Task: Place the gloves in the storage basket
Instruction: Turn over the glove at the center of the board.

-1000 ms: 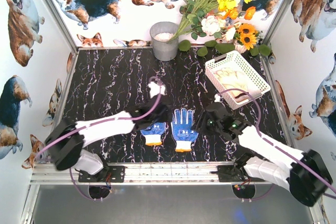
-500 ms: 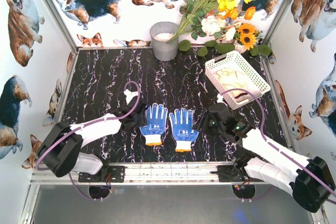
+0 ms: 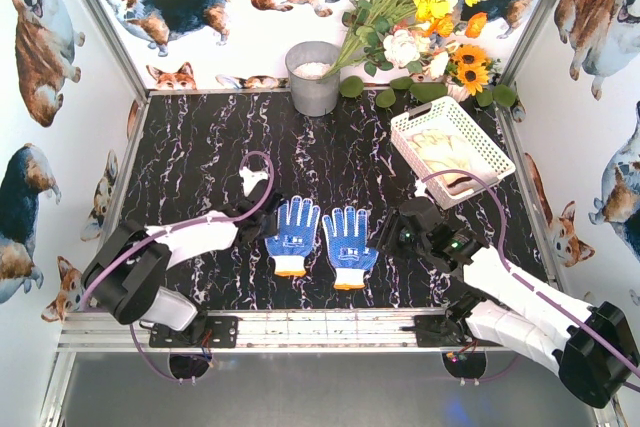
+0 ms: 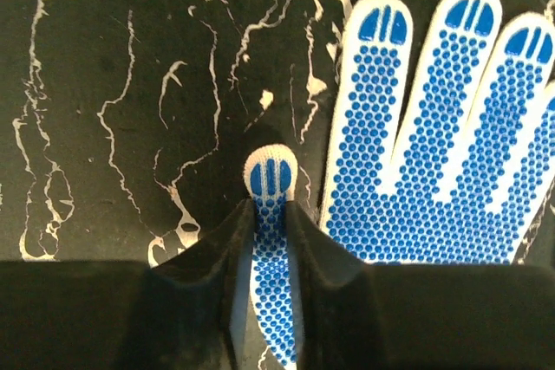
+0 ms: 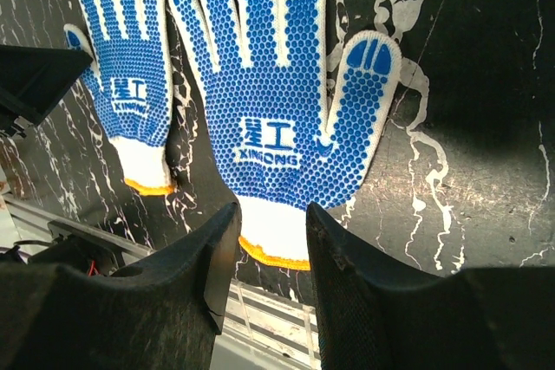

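Jaws of left gripper (image 4: 270, 214) narrow, pinching thumb of left blue-dotted white knit glove with orange cuff (image 4: 434, 153): likely the easiest edge to grab on a flat lie. Right gripper (image 5: 271, 212) half-wide, empty, poised by thumb of matching right glove (image 5: 260, 101), probably staged for its own pick. Both lie on black white-veined marble-look table (image 3: 200, 147); white slotted plastic basket (image 3: 487, 134) far right, cream gloves (image 3: 440, 152) inside. Grey metal bucket (image 3: 313, 77), flowers (image 3: 410, 7), corgi-print walls (image 3: 40, 47) behind.

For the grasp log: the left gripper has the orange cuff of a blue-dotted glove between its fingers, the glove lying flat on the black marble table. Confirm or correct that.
Not the cuff: the left gripper has the thumb of the blue-dotted glove between its fingers, as the left wrist view shows. The glove does lie flat on the black marble table.
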Robot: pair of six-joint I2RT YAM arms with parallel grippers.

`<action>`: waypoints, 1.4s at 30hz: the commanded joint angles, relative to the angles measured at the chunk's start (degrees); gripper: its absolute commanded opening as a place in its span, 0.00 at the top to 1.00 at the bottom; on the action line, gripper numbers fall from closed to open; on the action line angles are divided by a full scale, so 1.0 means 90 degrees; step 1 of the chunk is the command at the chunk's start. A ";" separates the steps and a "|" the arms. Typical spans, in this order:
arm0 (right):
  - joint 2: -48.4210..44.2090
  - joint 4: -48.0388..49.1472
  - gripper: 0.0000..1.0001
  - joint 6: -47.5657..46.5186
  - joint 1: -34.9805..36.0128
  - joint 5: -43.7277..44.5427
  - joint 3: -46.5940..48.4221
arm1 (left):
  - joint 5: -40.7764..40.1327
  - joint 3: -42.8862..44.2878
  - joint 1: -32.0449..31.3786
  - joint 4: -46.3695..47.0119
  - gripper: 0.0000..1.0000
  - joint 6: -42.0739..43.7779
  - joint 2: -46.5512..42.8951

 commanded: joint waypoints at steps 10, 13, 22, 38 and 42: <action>-0.0202 0.0016 0.60 0.0038 -0.0019 0.0027 0.0037 | -0.1571 0.0438 0.0087 -0.1452 1.00 0.0254 -0.1143; -0.0214 0.0025 0.60 0.0028 -0.0019 0.0045 0.0045 | -0.2116 0.0870 0.0087 -0.2211 1.00 0.0537 -0.1459; 0.0204 0.0831 0.58 0.0180 0.0021 -0.0573 -0.0057 | -0.1723 0.1686 0.0078 -0.2991 1.00 0.1129 -0.1682; 0.0981 0.1477 0.47 0.0293 0.0440 -0.0691 -0.0033 | -0.0457 0.1912 -0.1181 -0.1670 1.00 0.0623 -0.0192; 0.0610 0.1292 0.44 0.0379 0.0440 -0.0334 -0.0220 | 0.0177 0.1874 -0.1377 -0.0971 0.97 0.0427 0.0270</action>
